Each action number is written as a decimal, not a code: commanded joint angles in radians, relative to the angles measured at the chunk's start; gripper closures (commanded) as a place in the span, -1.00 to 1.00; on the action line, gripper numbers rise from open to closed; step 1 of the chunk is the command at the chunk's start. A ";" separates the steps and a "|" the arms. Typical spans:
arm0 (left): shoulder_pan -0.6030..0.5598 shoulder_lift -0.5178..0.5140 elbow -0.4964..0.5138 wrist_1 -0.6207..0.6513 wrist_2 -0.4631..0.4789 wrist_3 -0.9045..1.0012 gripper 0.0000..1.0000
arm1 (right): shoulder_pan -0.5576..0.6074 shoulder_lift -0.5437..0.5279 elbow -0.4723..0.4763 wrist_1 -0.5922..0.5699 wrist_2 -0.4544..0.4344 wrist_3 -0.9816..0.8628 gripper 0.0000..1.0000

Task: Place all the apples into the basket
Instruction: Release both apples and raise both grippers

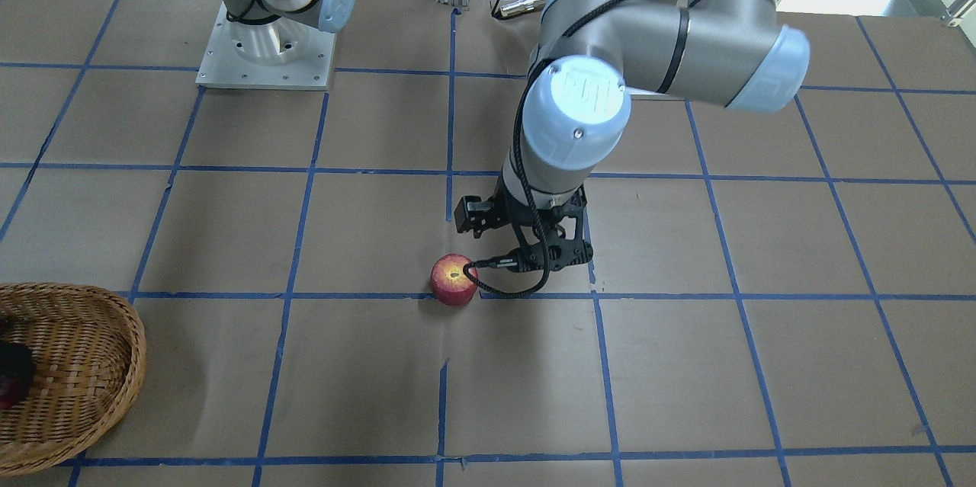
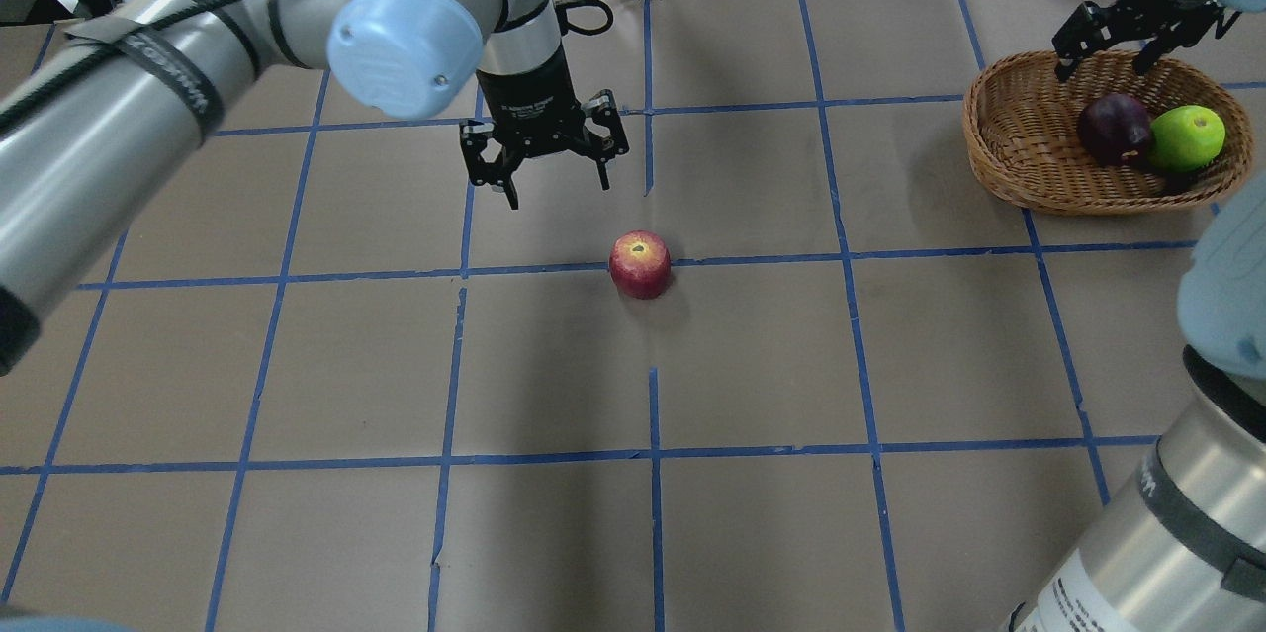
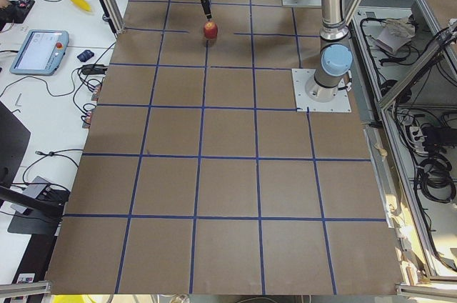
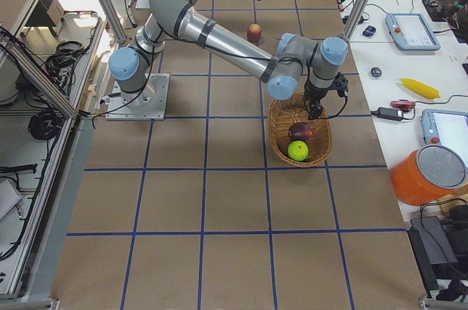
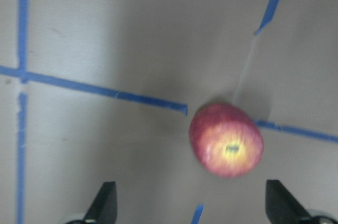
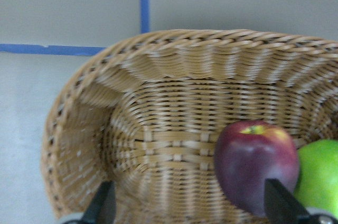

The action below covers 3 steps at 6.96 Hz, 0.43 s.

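In the overhead view we see the lighter red apple [image 2: 640, 264] alone on the brown table [image 2: 752, 365] near its centre, stem patch up, resting on a blue tape line [image 2: 396, 271]. The left gripper [image 2: 557, 187] hangs at about 10 o'clock from it, close by but not touching, its jaws spread wide with nothing between them. In its wrist view the apple lies ahead of the two fingertips, nearer the one at 3 o'clock. The basket [image 2: 974, 133] stands at the table's 2 o'clock corner and holds two apples, the maroon apple [image 2: 1114, 128] with the green apple [image 2: 1187, 137] touching it at 3 o'clock. The right gripper [image 2: 1103, 66] hovers over the basket's 12 o'clock rim, above the fruit – jaws parted and empty, gripping neither apple
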State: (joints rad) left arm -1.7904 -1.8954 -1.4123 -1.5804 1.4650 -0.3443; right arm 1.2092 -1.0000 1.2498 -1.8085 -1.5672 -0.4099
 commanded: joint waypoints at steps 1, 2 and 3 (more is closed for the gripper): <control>0.035 0.172 0.000 -0.116 0.012 0.193 -1.00 | 0.206 -0.080 0.007 0.133 0.004 0.235 -1.00; 0.045 0.227 -0.017 -0.116 0.096 0.236 -1.00 | 0.299 -0.080 0.013 0.138 0.001 0.300 -1.00; 0.065 0.269 -0.067 -0.099 0.113 0.225 -1.00 | 0.390 -0.074 0.020 0.141 0.003 0.429 -1.00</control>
State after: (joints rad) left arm -1.7466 -1.6880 -1.4351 -1.6870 1.5375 -0.1376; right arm 1.4820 -1.0744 1.2618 -1.6781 -1.5649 -0.1202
